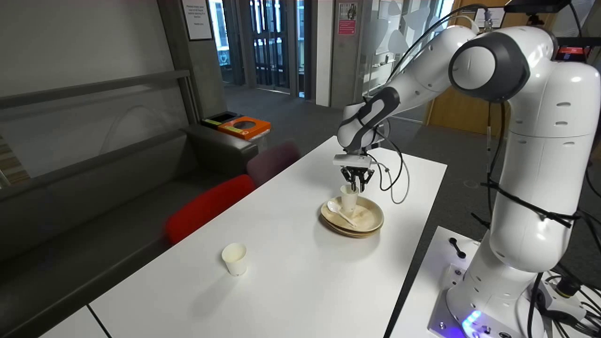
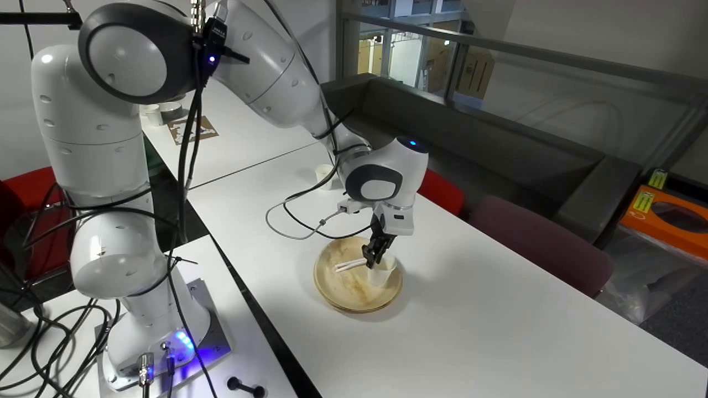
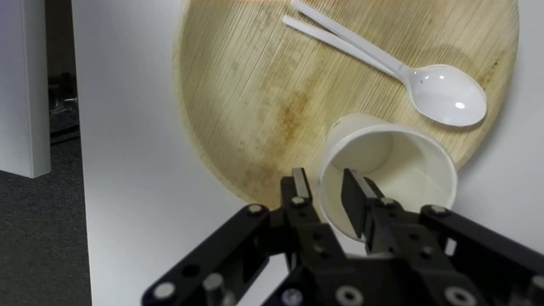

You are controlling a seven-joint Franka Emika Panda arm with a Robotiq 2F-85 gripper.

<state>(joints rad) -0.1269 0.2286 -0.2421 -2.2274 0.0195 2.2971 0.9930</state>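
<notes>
A white cup stands on a stack of tan plates and shows in both exterior views (image 1: pixel 349 201) (image 2: pixel 381 274) and in the wrist view (image 3: pixel 412 174). The top plate (image 1: pixel 370 214) also shows in the wrist view (image 3: pixel 238 97). A white plastic spoon (image 3: pixel 450 95) lies on it beside the cup, with another white handle (image 3: pixel 323 36) partly under it. My gripper (image 3: pixel 324 174) is open with a narrow gap, pointing down at the cup. In the wrist view one finger overlaps the cup's mouth and the other lies outside the rim. I cannot tell whether they touch the cup.
Another white cup (image 1: pixel 235 259) stands on the white table (image 1: pixel 281 291) and shows in an exterior view behind the arm (image 2: pixel 324 176). Red (image 1: pixel 211 206) and purple (image 2: pixel 539 243) chairs and a grey sofa (image 1: pixel 94 206) line the far side. Cables (image 1: pixel 399 188) loop beside the wrist.
</notes>
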